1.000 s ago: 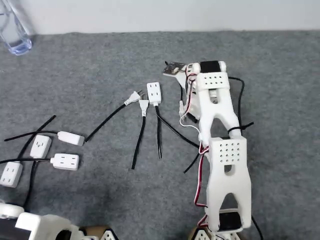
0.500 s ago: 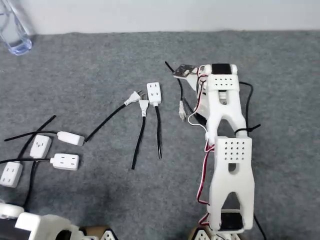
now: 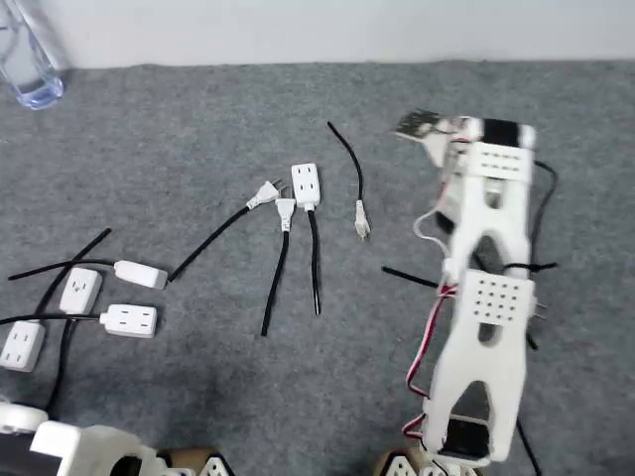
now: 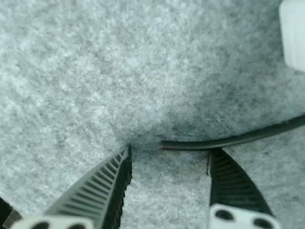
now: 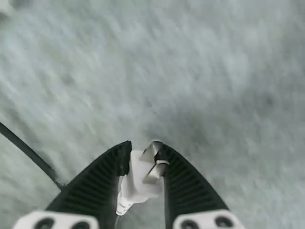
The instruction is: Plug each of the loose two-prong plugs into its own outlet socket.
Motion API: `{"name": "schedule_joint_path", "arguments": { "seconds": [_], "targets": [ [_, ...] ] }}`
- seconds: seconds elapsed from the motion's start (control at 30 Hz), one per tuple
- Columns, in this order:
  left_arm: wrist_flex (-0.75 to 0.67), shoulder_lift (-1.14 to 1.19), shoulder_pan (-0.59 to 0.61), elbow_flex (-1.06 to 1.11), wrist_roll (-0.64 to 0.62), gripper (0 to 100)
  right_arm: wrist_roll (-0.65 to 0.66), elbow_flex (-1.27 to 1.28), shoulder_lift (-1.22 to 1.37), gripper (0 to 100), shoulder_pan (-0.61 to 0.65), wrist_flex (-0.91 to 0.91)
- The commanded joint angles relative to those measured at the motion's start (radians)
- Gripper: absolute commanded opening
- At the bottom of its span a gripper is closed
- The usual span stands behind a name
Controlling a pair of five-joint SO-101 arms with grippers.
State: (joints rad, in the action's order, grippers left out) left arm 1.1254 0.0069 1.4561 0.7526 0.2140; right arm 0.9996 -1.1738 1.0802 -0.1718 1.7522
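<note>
Right hand (image 5: 143,145) closed on a white plug (image 5: 137,183), gripped by its body between the ribbed fingers (image 5: 102,176), metal prongs (image 5: 153,151) poking out past the tips; below, blurred grey felt (image 5: 214,71), and a black cord (image 5: 28,153) off to one side, hard to trace to any plug. Left hand (image 4: 169,152) open, low over the felt, a cord end (image 4: 200,144) lying between its fingers and passing just beside one tip; a white block (image 4: 293,28) cut off at the frame edge, too little of it to name. From above, right arm (image 3: 484,288) stretched over its own hand, a short black lead (image 3: 407,275) running in under it; apart from that, a second plug (image 3: 362,228) loose on the worktop (image 3: 198,109), cord curling away toward the wall (image 3: 298,30); further along, a socket (image 3: 305,182) just beside two plugs (image 3: 263,193); four more sockets (image 3: 129,319) near the left arm's base (image 3: 69,446). Grey felt all over the worktop; a clear bottle (image 3: 25,59), cut off, at the far corner.
</note>
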Motion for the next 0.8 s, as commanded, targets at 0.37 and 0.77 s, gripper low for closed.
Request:
{"name": "schedule_joint_path", "arguments": {
  "seconds": [0.37,0.77],
  "targets": [
    [-0.032,0.008,-0.029,0.008,-0.006,25,0.344,-0.054,-0.064,0.8,-0.369,0.042],
    [-0.032,0.009,-0.029,0.010,-0.008,25,0.371,-0.075,-0.004,31.4,-0.432,0.002]
  ]
}}
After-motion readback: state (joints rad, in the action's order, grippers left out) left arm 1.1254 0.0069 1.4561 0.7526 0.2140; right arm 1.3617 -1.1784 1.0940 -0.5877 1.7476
